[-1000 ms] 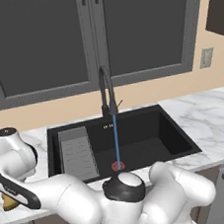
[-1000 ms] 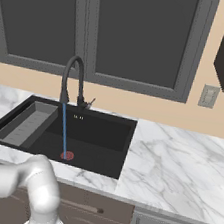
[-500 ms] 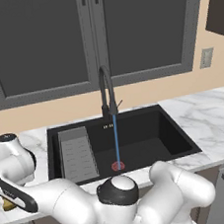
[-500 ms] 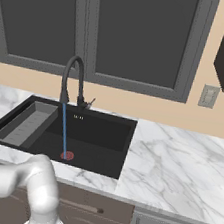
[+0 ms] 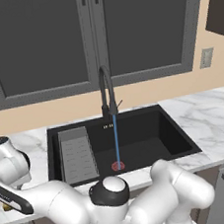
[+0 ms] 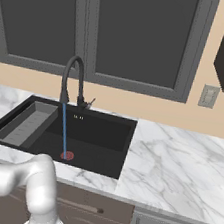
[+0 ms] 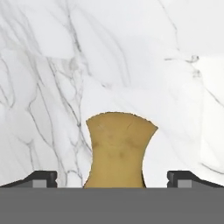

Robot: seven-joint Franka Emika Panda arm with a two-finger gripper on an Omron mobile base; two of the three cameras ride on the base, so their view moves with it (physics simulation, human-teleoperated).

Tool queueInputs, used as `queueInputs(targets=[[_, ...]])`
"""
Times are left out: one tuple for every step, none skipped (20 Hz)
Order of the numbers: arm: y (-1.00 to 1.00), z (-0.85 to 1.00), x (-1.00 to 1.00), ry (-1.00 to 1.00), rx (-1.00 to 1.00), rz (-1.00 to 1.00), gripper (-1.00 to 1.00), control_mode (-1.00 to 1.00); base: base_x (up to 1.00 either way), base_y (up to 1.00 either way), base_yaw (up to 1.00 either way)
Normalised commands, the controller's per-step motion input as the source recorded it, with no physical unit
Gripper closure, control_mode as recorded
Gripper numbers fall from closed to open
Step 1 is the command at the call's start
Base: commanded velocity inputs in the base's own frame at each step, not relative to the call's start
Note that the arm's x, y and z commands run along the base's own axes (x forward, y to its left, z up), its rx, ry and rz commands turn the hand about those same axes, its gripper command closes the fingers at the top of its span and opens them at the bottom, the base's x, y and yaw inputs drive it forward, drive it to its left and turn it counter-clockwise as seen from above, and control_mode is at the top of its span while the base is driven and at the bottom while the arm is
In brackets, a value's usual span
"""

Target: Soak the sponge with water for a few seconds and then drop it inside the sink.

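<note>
In the hand view the yellow-brown sponge (image 7: 118, 146) lies flat on the white marble counter, right between the fingertips of my gripper (image 7: 113, 180). The gripper is open, one fingertip standing well clear of the sponge on each side. The black sink (image 5: 151, 134) (image 6: 106, 133) lies to the right of where my arm bends down over the left counter. A thin blue stream of water (image 5: 116, 141) (image 6: 64, 130) falls from the arched black faucet (image 5: 103, 85) (image 6: 71, 73) onto the red-ringed drain (image 5: 118, 166) (image 6: 67, 155).
A grey ribbed rack (image 5: 77, 153) (image 6: 24, 122) fills the sink's left part. Marble counter (image 6: 173, 158) stretches to the right of the basin. Dark cabinet doors (image 5: 94, 31) and a wall outlet (image 5: 206, 57) stand behind.
In the left base view my arm has shifted slightly left and lower over the left counter. The water keeps running, and the gripper stays open.
</note>
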Motion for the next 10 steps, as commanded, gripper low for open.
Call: queueInputs(targets=[[0.18, -0.05, 0.07, 0.03, -0.06, -0.01, -1.0, -1.0, 0.0, 0.0, 0.0], [0.15, -0.09, 0.08, 0.03, -0.04, -0.01, -1.0, -1.0, 0.0, 0.0, 0.0], [0.13, -0.06, 0.01, 0.03, -0.02, 0.0, -1.0, -1.0, 0.0, 0.0, 0.0], [0.1, -0.07, 0.0, 0.01, 0.0, 0.0, -1.0, -1.0, 0.0, 0.0, 0.0], [0.08, -0.09, 0.0, 0.0, 0.0, 0.0, -1.0, -1.0, 0.0, 0.0, 0.0], [0.05, -0.12, 0.0, 0.0, 0.0, 0.0, -1.0, -1.0, 0.0, 0.0, 0.0], [0.02, -0.14, 0.0, 0.0, 0.0, 0.0, -1.0, -1.0, 0.0, 0.0, 0.0], [0.0, -0.1, 0.0, 0.0, 0.0, 0.0, -1.0, -1.0, 0.0, 0.0, 0.0], [0.0, -0.09, 0.0, 0.0, 0.0, 0.0, -1.0, -1.0, 0.0, 0.0, 0.0], [0.0, -0.06, 0.0, 0.0, 0.0, 0.0, -1.0, -1.0, 0.0, 0.0, 0.0]])
